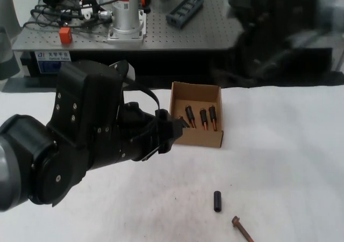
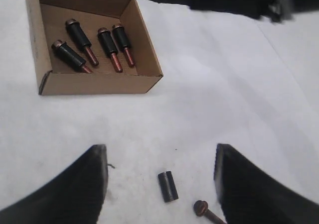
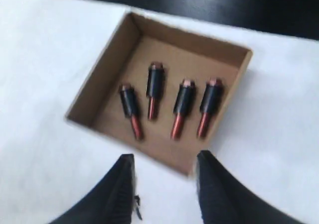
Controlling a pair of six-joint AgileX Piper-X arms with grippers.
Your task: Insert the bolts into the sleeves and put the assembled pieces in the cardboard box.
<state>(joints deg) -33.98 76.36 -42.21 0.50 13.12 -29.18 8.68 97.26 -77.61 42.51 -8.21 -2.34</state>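
Note:
The cardboard box (image 1: 196, 138) stands mid-table with several assembled pieces (image 1: 203, 118) lying in it, black sleeves on copper bolts. A loose black sleeve (image 1: 217, 200) and a loose copper bolt (image 1: 242, 228) lie on the white cloth nearer the front. An arm's gripper (image 1: 167, 128) shows beside the box's left front corner. My left gripper (image 2: 160, 149) is open above the cloth, with the sleeve (image 2: 168, 185) and bolt (image 2: 203, 209) lying between its fingers' lines and the box (image 2: 94, 83) farther off. My right gripper (image 3: 164, 157) is open over the near wall of the box (image 3: 119, 139), holding nothing.
White cloth covers the table around the box. Behind it runs a perforated metal bench (image 1: 215, 29) with a silver post (image 1: 126, 11), cables, an orange block (image 1: 65, 35) and a dark tray (image 1: 184, 9). A blurred dark shape (image 1: 285, 32) fills the back right.

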